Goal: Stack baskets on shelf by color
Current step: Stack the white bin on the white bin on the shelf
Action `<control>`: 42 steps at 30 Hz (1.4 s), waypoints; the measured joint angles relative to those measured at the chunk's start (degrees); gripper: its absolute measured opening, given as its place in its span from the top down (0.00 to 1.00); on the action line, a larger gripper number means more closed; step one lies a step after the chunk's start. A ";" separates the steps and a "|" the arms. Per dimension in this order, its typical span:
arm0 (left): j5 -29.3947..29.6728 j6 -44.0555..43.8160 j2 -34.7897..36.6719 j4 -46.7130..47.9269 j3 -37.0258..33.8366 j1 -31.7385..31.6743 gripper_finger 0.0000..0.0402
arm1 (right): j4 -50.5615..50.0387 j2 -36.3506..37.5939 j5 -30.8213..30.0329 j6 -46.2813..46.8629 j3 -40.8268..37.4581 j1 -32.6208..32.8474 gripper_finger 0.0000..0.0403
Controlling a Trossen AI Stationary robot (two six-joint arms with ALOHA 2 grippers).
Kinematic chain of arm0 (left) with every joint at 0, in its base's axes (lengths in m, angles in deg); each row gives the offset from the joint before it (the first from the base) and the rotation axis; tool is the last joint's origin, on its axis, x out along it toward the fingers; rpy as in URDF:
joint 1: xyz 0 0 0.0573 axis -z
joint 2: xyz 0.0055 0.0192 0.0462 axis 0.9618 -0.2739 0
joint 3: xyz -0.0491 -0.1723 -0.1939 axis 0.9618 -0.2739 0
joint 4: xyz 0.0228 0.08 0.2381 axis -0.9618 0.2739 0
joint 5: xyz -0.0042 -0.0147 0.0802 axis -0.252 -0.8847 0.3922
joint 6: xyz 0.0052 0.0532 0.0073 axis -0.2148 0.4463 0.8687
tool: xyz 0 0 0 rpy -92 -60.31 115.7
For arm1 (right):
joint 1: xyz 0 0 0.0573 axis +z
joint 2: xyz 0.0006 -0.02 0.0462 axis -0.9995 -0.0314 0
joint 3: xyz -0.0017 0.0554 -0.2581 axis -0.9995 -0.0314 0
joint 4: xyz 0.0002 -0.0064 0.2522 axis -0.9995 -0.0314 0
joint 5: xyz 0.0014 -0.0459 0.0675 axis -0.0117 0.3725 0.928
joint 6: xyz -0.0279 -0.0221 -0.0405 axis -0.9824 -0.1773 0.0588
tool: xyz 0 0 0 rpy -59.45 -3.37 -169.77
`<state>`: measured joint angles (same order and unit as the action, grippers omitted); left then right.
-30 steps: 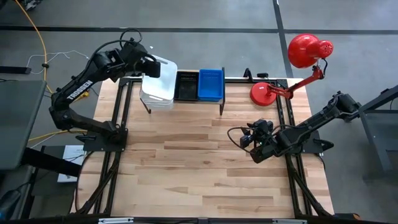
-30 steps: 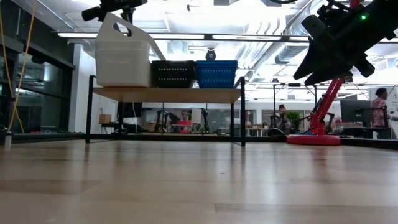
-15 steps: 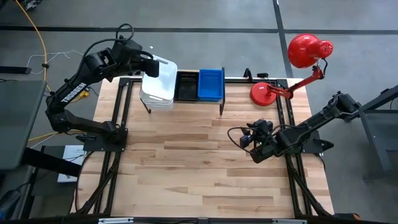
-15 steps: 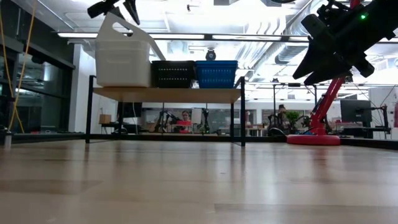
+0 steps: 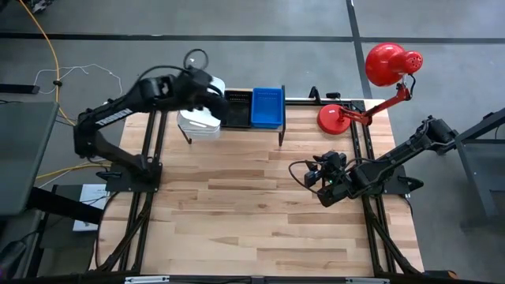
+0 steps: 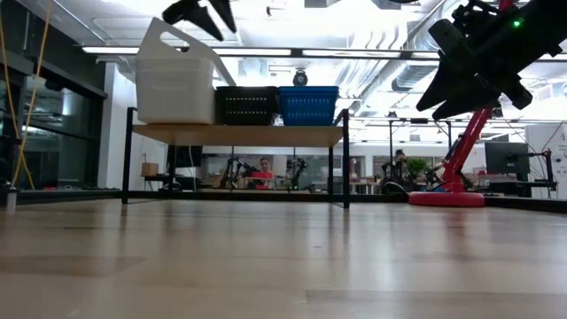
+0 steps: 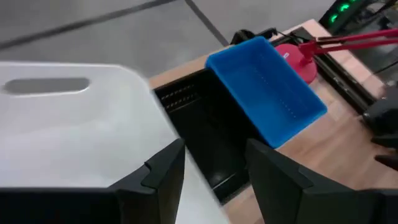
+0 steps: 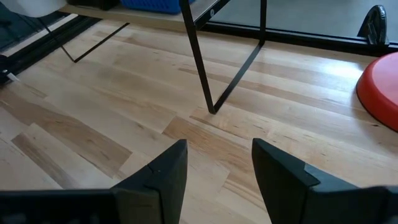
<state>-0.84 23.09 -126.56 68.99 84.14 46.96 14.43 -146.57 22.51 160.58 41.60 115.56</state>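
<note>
A: How is the left arm posed?

B: It reaches from its base at the desk's left edge up and across to the shelf, its wrist high over the basket row. The left claw hangs above the white basket and touches none of them. In the low view its two fingers point down and stand apart with nothing between them.

A: And what lies under it?

B: In the left wrist view the white basket fills the near side, and the black basket sits straight ahead between the parted fingers, well below them. The blue basket is just beyond that.

A: How are the baskets arranged?

B: Three side by side on the shelf top at the far edge of the desk: white on the left, black in the middle, blue on the right, each touching its neighbour. The white one stands taller than the other two; whether it is one basket or several nested I cannot tell.

A: The right arm?

B: It waits low over the right side of the desk, stretched inward from its base. The right claw is spread open and empty, facing the bare wood and one shelf leg. A red lamp stands behind it at the far right corner.
</note>
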 joint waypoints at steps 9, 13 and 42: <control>18.56 0.40 -9.68 1.34 1.84 10.18 0.61 | -0.01 0.01 0.17 -0.01 0.00 0.02 0.58; 24.95 -1.75 -12.56 1.35 1.84 12.72 0.61 | -0.04 0.00 0.33 -0.46 0.00 0.02 0.58; 26.10 -11.30 -14.71 6.29 1.38 7.30 0.61 | -0.04 0.00 0.52 -1.07 0.02 0.00 0.58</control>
<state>25.26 11.78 -141.27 75.28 85.53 54.27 14.39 -146.57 23.04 159.51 41.62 115.55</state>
